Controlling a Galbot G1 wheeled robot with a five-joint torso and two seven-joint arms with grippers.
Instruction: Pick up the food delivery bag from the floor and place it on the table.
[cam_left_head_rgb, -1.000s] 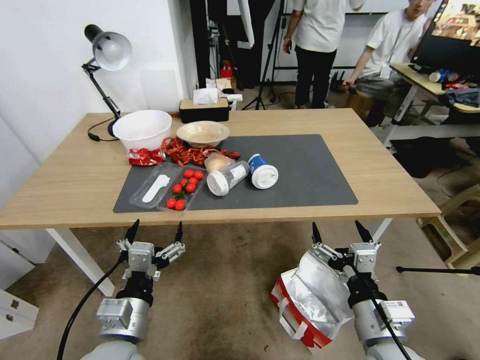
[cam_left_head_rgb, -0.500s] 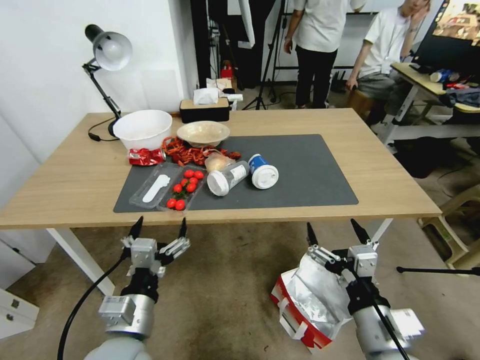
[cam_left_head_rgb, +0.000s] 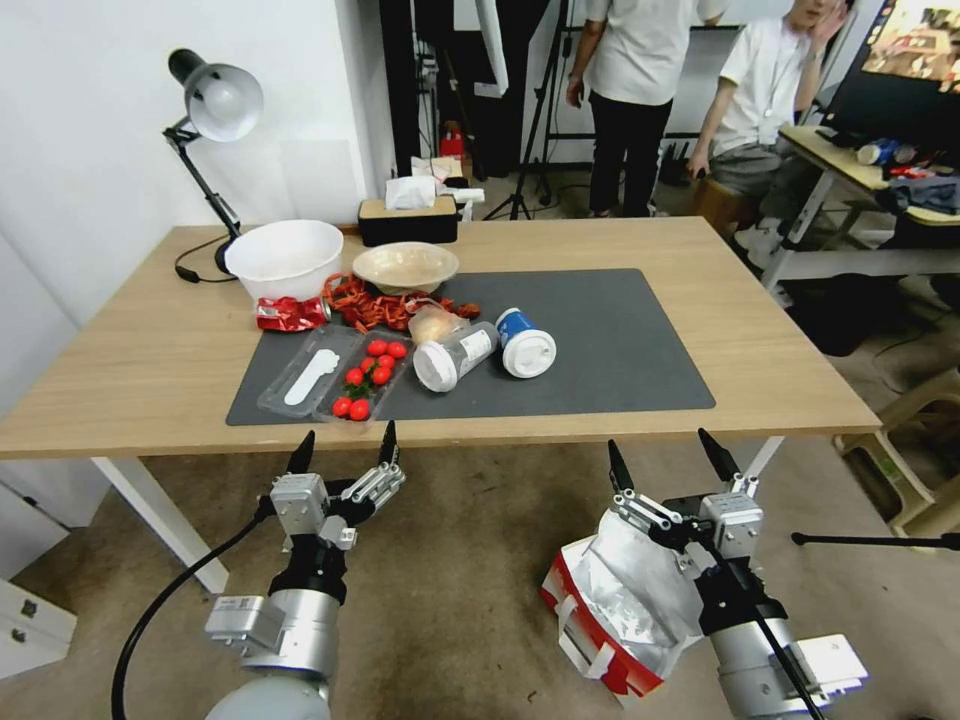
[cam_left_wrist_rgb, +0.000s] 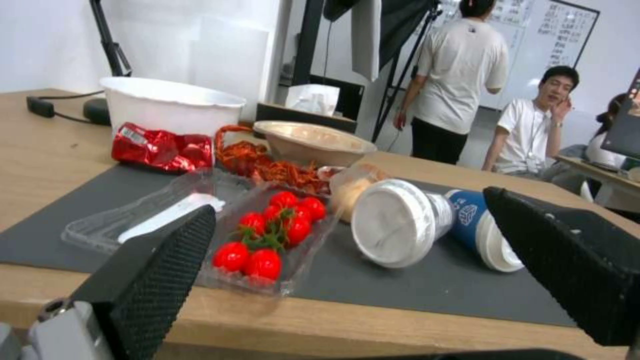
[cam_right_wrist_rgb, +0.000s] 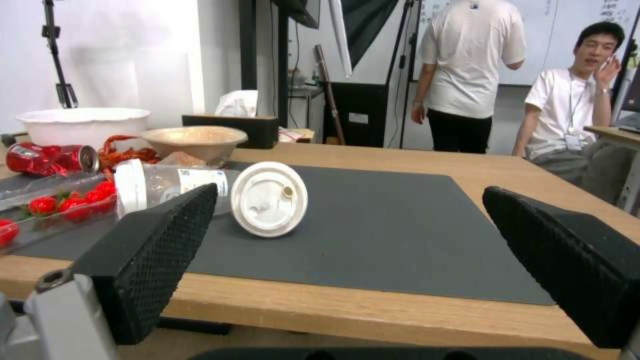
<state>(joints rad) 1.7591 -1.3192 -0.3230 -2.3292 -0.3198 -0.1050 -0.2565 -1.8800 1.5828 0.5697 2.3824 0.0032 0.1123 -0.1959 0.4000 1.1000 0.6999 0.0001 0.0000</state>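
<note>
Both grippers, left gripper (cam_left_head_rgb: 343, 446) and right gripper (cam_left_head_rgb: 662, 453), are hanging spread wide and empty at lower frame; I'm judging nothing done, the food delivery bag (cam_left_head_rgb: 615, 600) resting on the floor (cam_left_head_rgb: 450, 580) below the table (cam_left_head_rgb: 780, 370).

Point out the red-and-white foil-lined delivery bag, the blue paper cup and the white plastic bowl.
Red-and-white foil-lined delivery bag (cam_left_head_rgb: 620, 600), head view, on its silver lining.
Blue paper cup (cam_left_head_rgb: 525, 341), head view, on its side near the white lid.
White plastic bowl (cam_left_head_rgb: 285, 258), head view, on its inner wall.
</note>
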